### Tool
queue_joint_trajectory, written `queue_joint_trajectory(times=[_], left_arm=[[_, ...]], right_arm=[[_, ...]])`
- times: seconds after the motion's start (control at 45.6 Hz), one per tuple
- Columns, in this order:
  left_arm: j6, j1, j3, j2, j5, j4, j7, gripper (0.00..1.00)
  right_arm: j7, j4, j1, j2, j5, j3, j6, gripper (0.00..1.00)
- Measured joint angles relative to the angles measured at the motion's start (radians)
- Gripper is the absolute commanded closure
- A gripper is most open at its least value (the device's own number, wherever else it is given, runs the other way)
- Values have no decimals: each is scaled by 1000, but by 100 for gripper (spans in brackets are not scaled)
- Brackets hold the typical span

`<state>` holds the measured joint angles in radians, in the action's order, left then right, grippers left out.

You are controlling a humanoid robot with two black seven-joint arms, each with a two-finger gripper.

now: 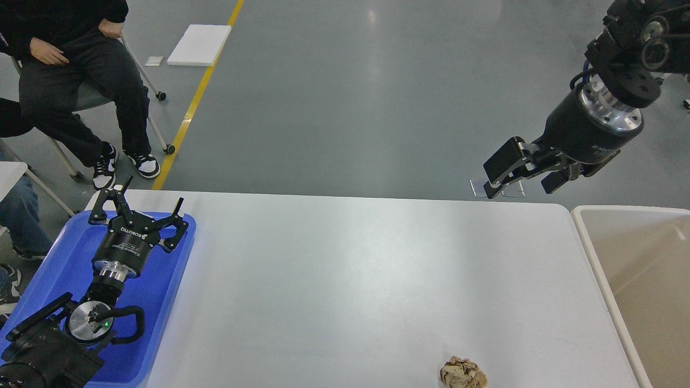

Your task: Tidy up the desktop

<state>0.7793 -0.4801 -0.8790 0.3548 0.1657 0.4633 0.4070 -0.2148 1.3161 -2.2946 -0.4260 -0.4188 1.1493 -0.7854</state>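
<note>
Near the desktop (pixel 350 269) front edge lies seemingly crumpled brown paper (pixel 463 373).

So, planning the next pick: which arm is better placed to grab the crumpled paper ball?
Probably the right gripper. The crumpled paper ball lies on the desktop near the beige bin, while the left gripper hovers over the blue tray.

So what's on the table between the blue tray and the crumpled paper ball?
Nothing: in the head view, only bare white table lies between the blue tray and the paper ball.
</note>
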Motion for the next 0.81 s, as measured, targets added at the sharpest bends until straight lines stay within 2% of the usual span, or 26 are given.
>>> queue_joint_trajectory(times=[0.811], left_arm=[[0,1,0,1,0,-1,1,1]], right_arm=[[0,0,8,-7,0,0,0,0]])
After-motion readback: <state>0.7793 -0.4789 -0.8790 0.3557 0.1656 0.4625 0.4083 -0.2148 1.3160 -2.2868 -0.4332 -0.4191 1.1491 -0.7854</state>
